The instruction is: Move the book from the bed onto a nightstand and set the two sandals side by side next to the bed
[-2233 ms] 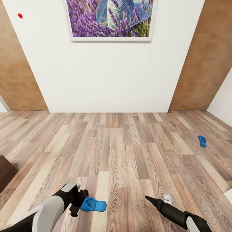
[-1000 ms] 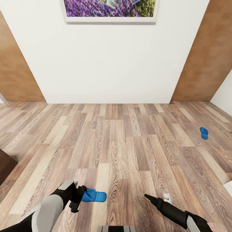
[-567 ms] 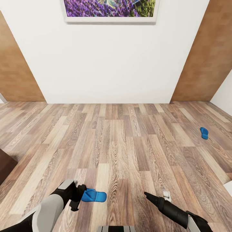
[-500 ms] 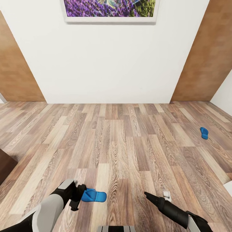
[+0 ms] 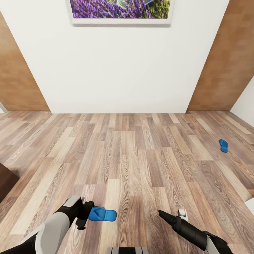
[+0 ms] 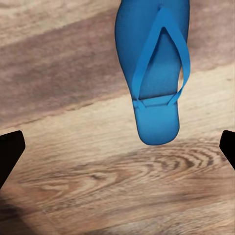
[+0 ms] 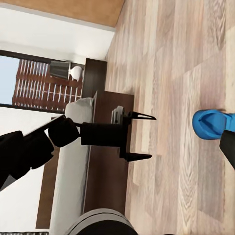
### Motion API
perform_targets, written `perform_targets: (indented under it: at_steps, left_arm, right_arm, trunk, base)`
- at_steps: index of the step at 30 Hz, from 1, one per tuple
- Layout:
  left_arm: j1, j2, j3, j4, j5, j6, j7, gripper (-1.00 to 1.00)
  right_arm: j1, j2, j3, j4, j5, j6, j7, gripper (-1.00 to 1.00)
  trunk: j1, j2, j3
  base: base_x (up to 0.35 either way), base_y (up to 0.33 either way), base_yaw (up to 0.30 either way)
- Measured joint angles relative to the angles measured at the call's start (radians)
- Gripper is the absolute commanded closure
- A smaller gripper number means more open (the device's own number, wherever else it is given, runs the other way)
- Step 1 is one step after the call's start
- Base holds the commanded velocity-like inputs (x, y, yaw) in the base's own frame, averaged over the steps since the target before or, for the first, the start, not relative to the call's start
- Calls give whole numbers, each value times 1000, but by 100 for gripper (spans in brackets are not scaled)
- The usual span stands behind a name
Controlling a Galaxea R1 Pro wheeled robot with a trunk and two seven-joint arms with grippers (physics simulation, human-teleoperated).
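Note:
One blue sandal [image 5: 102, 213] lies flat on the wood floor just in front of my left gripper [image 5: 87, 215]. In the left wrist view the sandal [image 6: 155, 73] lies beyond the gripper [image 6: 118, 149], whose fingertips [image 6: 10, 152] stand wide apart with bare floor between them, so it is open. The second sandal [image 5: 223, 145] lies far off to the right on the floor. My right gripper [image 5: 173, 214] hovers low over the floor, open, holding nothing. The right wrist view looks across at the left gripper [image 7: 143, 137], the sandal [image 7: 210, 124], the bed [image 7: 73, 161] and a nightstand [image 7: 95, 73]. The book is out of view.
A white wall with a lavender picture [image 5: 121, 10] stands ahead, with brown doors [image 5: 225, 63] on either side. A dark brown wooden corner [image 5: 5, 183], part of the bed frame, juts in at the left. A lamp [image 7: 66, 71] stands by the nightstand.
The whole view dropped slightly between 2.2 s and 1 s ago, so the camera moved. Since then the left gripper and both sandals have stayed put, and the right arm only shifted slightly.

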Motion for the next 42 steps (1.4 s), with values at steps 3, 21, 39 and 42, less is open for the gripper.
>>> perform_targets:
  at_steps: [3,21,39,42]
  left_arm:
    - [0,0,0,-1,0,0,0,-100]
    - [0,0,-1,-1,0,0,-3,-100]
    - [0,2,-3,-5,-1,0,-5,-100]
    - [0,5,-5,-14,-2,0,-8,-100]
  right_arm:
    - [0,0,0,0,0,0,0,-100]
    - [0,0,0,0,4,-2,-5,-100]
    - [0,0,-1,0,4,0,-23,-100]
    - [0,0,-1,0,4,0,-28,-100]
  trunk:
    - [0,0,0]
    - [0,0,0]
    - [0,0,0]
    - [0,0,0]
  base:
    - [0,0,0]
    - [86,-44,0]
    - [153,-45,0]
    - [36,-4,0]
